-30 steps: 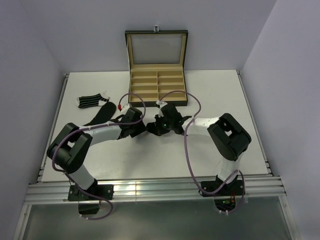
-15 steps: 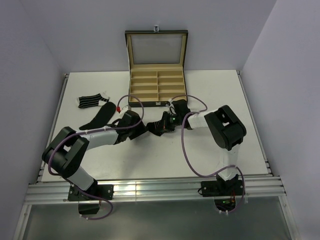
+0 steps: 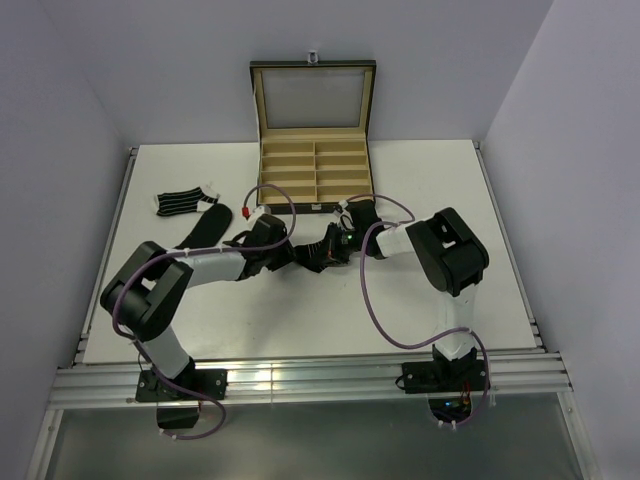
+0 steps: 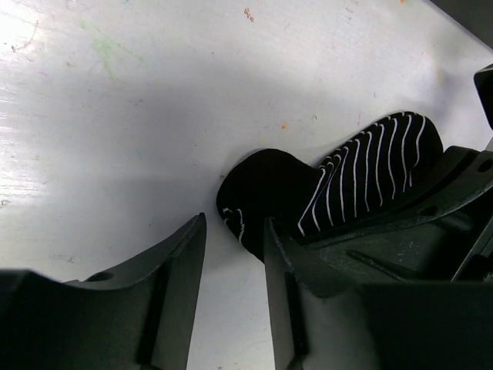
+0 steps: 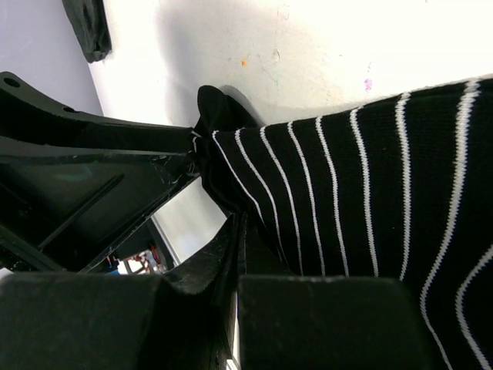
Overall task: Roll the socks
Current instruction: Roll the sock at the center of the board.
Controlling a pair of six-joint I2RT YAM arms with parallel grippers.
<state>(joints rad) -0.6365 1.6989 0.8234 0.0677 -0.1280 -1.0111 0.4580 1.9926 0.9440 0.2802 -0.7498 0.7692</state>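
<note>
We see a striped sock (image 4: 370, 173) lying flat on the desk (image 4: 115, 116), in the middle just in front of the box, with both hands meeting over it. The left hand (image 4: 233, 231) is released. Its fingers stand apart, and the sock's dark rounded end reaches just into the gap between their tips. The right hand (image 5: 239, 239) is clenched and sits on the other part of the same sock. The view is too tight for us to say whether fabric is caught between its fingers or only pressed beneath them.

We judge that no roll has formed yet, since the sock shows no curl. The risks come mostly from crowding:
- **Collision:** the two hands are nearly touching, so a sideways move could knock one into the other.
- **Missed grip:** if the left hand closes now it may take only the thin edge, and that would slip free once the turn begins.
- **Dragging:** the fabric is soft, so it may drag across the desk rather than fold.

The compartmented box (image 3: 315, 207) stands at the far side with its lid up. Its tan compartments hold nothing. A second striped sock (image 3: 180, 203) and a plain black sock (image 3: 205, 230) lie at the far left.
</note>
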